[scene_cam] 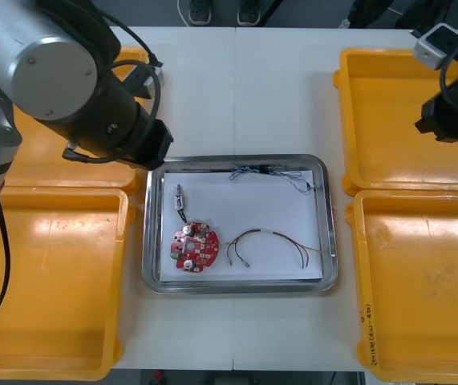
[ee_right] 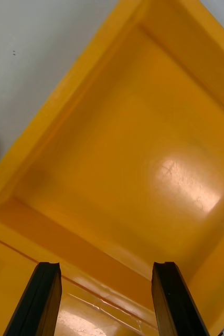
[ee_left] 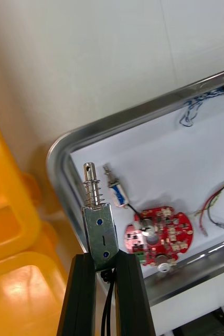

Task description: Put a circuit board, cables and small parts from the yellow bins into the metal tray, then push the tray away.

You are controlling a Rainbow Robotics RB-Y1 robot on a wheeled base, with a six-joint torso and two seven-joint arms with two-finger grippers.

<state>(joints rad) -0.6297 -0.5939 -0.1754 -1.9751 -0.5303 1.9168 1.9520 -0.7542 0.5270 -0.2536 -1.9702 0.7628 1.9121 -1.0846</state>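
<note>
**Left gripper holds a small part at the tray's left edge; right gripper moves open over a bin**

The left gripper (ee_left: pixel 105 256) is closed on a small metal part (ee_left: pixel 98 220), a boxy piece with a spring and pin sticking out past the fingertips. It holds the part over the left side of the metal tray (scene_cam: pixel 152 241), close to the far-left corner.

The tray sits in the middle of the table between the yellow bins and is white inside. A round red circuit board (scene_cam: pixel 192 246) lies in its near-left area. A second small metal part (scene_cam: pixel 180 199) lies just beyond the board. A red and yellow cable (scene_cam: pixel 269 241) lies to the board's right, and a twisted blue and white cable (scene_cam: pixel 273 172) runs along the far edge.

The right gripper (ee_right: pixel 106 265) moves over the far-right yellow bin (scene_cam: pixel 405 120), its fingers spread apart and holding nothing.
</note>
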